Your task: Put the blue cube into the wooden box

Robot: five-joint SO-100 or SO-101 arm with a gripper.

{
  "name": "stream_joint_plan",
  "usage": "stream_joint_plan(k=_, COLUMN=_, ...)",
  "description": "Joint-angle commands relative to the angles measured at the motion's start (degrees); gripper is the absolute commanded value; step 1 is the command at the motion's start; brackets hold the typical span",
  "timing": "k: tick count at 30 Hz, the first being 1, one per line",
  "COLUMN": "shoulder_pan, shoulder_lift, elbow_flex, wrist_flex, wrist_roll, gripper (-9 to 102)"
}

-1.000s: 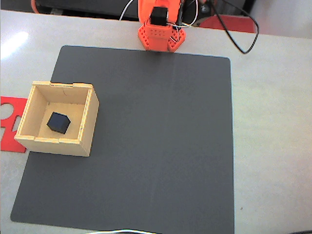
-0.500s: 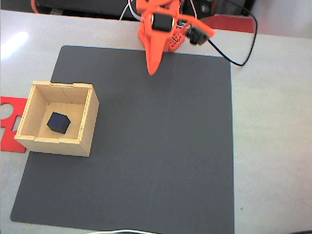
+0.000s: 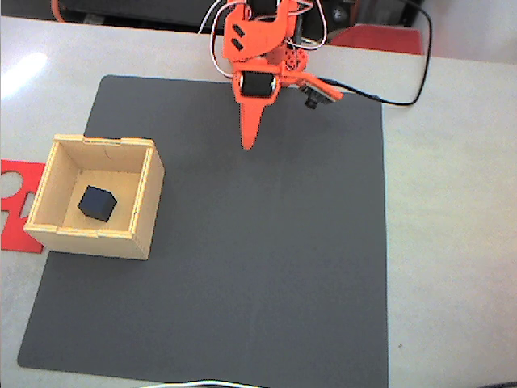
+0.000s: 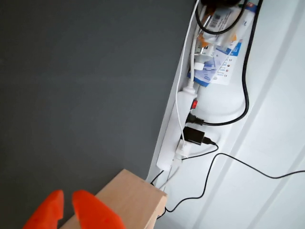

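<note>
Hovering over dark grey mat [image 3: 266, 242], orange claw [image 3: 250, 145] points down-frame in fixed view, tips together, holding nothing. Small navy-blue cube [image 3: 97, 202] sits inside pale wooden box [image 3: 145, 190], well left of claw and lower in frame. Wrist view: claw [image 4: 66, 202] tips nearly touching, narrow gap; white power strip [image 4: 178, 129] up-right of claw.

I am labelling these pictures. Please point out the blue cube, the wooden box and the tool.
blue cube [image 3: 98, 202], fixed view, on its dark top face.
wooden box [image 3: 90, 238], fixed view, on its near wall.
tool [image 3: 250, 142], fixed view, between its orange tips.
</note>
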Motion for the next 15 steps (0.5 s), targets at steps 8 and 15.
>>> stream_joint_plan(k=8, shoulder_pan=1.5, shoulder_lift=0.9, elbow_flex=0.1, wrist_flex=-1.0, wrist_roll=0.9, gripper=0)
stream_joint_plan(k=15, shoulder_pan=1.3, shoulder_lift=0.9, elbow_flex=0.1, wrist_flex=-0.9, wrist_roll=0.7, gripper=0)
